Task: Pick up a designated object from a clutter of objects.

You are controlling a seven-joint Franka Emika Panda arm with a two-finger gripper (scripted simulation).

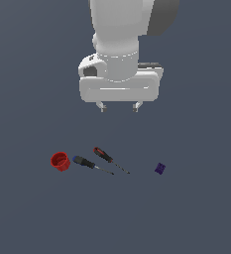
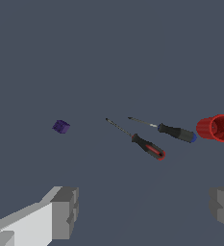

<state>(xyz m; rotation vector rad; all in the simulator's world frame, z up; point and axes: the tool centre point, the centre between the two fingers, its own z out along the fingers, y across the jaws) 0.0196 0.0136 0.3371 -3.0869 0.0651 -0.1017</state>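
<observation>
Lying on the dark floor are four small things: one red cup [image 1: 60, 161], two screwdrivers and one purple cube [image 1: 159, 168]. The cup stands upright with nothing inside, at the exterior view's left end, just beside the blue-handled screwdriver [image 1: 88, 163]. Next comes the red-handled screwdriver [image 1: 107, 158] (both are slim). High above hangs the gripper [image 1: 119, 107], fingers spread wide, holding nothing.
</observation>
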